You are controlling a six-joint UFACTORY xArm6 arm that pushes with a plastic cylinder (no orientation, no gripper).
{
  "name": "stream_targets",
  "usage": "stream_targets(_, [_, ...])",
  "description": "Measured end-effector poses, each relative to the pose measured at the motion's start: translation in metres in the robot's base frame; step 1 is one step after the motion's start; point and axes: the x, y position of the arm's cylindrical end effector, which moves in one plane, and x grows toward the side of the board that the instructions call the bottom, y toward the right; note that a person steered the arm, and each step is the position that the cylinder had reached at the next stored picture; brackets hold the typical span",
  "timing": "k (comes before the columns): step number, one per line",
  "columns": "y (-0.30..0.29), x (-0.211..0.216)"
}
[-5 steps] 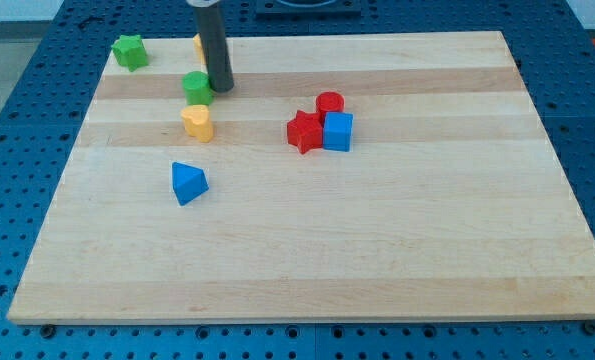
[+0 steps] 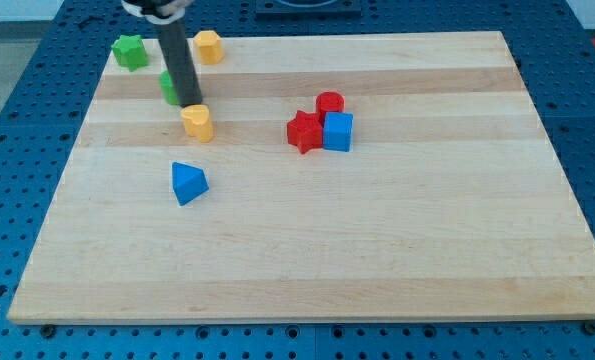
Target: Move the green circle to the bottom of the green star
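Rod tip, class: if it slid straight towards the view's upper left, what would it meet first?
Probably the green circle, which peeks out at the rod's left edge, up and left of my tip. The green star lies farther along. Depth here is unclear.

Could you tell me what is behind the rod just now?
A green block, presumably the green circle, shows only as a sliver left of my tip; the rod covers the rest, so its shape is unclear.

Counter (image 2: 377,260), wooden. My tip (image 2: 190,103) against green circle (image 2: 166,87), mostly hidden behind the rod, probably touching. Green star (image 2: 129,51) top left. Yellow heart (image 2: 198,123) just below the tip. Blue triangle (image 2: 187,183) lower.
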Motion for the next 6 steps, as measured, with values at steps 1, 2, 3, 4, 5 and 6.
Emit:
stream_targets(1, [-0.015, -0.02])
stream_targets(2, [-0.029, -0.034])
stream_targets(3, [-0.034, -0.034])
stream_targets(4, [-0.026, -0.034])
stream_targets(5, [-0.03, -0.044])
stream_targets(6, [-0.05, -0.056])
